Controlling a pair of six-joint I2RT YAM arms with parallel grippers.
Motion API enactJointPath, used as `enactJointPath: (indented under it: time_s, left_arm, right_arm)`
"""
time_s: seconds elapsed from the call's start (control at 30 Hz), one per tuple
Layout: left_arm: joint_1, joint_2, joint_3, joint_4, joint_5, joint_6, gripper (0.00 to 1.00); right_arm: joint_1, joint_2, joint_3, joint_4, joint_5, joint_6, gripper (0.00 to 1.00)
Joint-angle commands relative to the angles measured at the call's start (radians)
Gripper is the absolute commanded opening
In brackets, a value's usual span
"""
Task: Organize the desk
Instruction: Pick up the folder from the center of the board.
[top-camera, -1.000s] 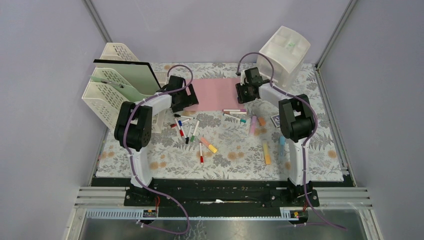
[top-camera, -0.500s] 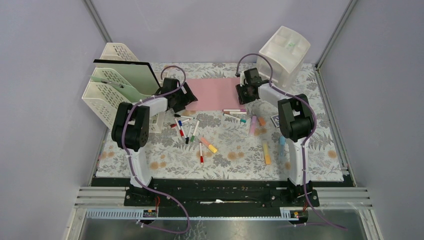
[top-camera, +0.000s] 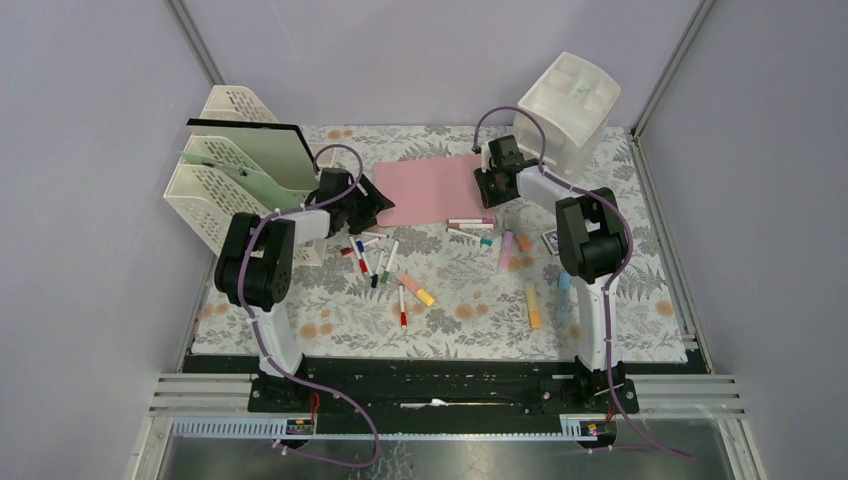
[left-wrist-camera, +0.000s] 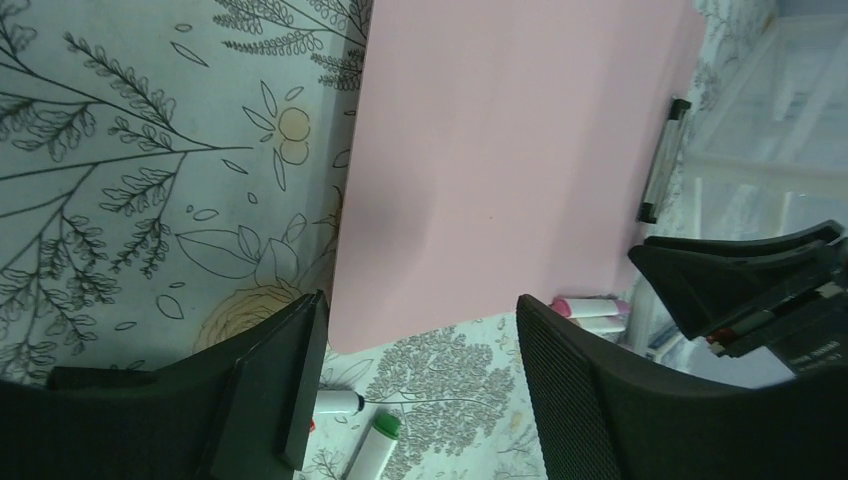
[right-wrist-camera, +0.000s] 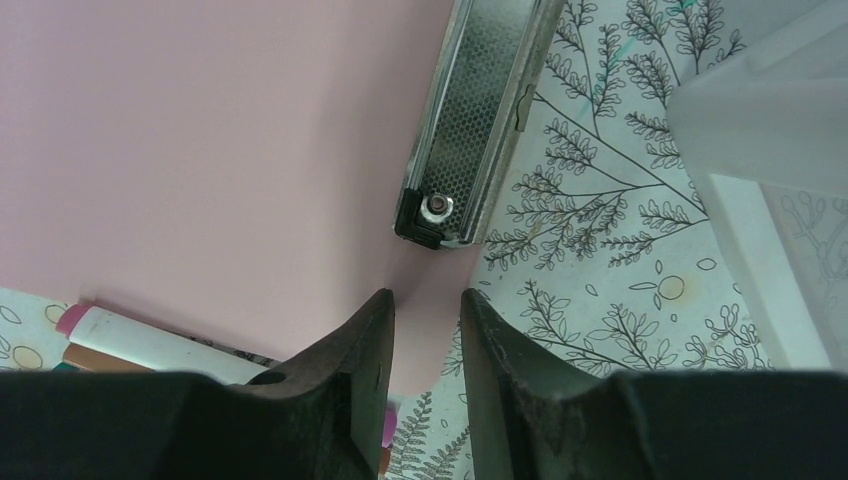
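The desk (top-camera: 450, 320) wears a pale fern-and-flower cloth. A pink clipboard (top-camera: 430, 188) lies slightly askew at the back middle, its metal clip (right-wrist-camera: 480, 120) at the right end. My left gripper (top-camera: 362, 195) sits low at the board's near-left corner (left-wrist-camera: 400, 320), jaws mostly open and the board's corner between them (left-wrist-camera: 420, 305). My right gripper (top-camera: 492, 183) hovers over the board's near-right corner (right-wrist-camera: 427, 295). Its fingers stand a narrow gap apart, the pink corner lying flat beneath that gap, not pinched.
Loose markers (top-camera: 380, 260) and highlighters (top-camera: 532, 303) are scattered mid-desk, with more pens (top-camera: 470, 224) along the clipboard's near edge. A cream lattice file rack (top-camera: 225, 170) stands at the back left. A white drawer unit (top-camera: 570, 105) is at the back right.
The clipboard has turned slightly and now lies askew. My left gripper has shifted only slightly and its jaws have narrowed somewhat. The right gripper has hardly moved.
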Motion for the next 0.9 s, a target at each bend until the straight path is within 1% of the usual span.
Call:
enactJointPath:
  time_s: [0.0, 0.13, 0.3, 0.37, 0.53, 0.7, 0.77, 0.8, 0.87]
  left_arm:
    - [-0.015, -0.056, -0.023, 0.22, 0.135, -0.127, 0.7]
    - [-0.015, -0.059, -0.047, 0.299, 0.148, -0.183, 0.64]
    - [-0.015, -0.068, -0.077, 0.401, 0.162, -0.258, 0.6]
    - [-0.017, -0.061, -0.074, 0.406, 0.162, -0.27, 0.53]
    - [-0.017, -0.038, -0.039, 0.34, 0.147, -0.249, 0.46]
    - [-0.018, -0.027, 0.003, 0.271, 0.135, -0.197, 0.22]
    - [-0.019, -0.034, 0.009, 0.265, 0.136, -0.184, 0.03]
    - [-0.018, -0.043, 0.009, 0.264, 0.132, -0.176, 0.0]
    - [-0.018, -0.073, 0.007, 0.252, 0.121, -0.154, 0.0]
  right_arm:
    - [0.023, 0.03, 0.013, -0.035, -0.047, 0.007, 0.37]
    - [0.022, 0.024, 0.01, -0.035, -0.052, 0.011, 0.37]
    - [0.023, 0.022, 0.008, -0.038, -0.06, 0.016, 0.37]
    - [0.023, 0.019, 0.006, -0.038, -0.061, 0.013, 0.37]
    - [0.023, -0.003, 0.001, -0.036, -0.071, 0.01, 0.37]
    - [0.023, -0.042, -0.003, -0.036, -0.105, -0.002, 0.39]
    - [0.023, -0.067, -0.004, -0.038, -0.124, -0.011, 0.41]
    - [0.022, -0.083, -0.004, -0.037, -0.137, -0.015, 0.43]
    - [0.021, -0.119, -0.004, -0.041, -0.159, -0.022, 0.46]
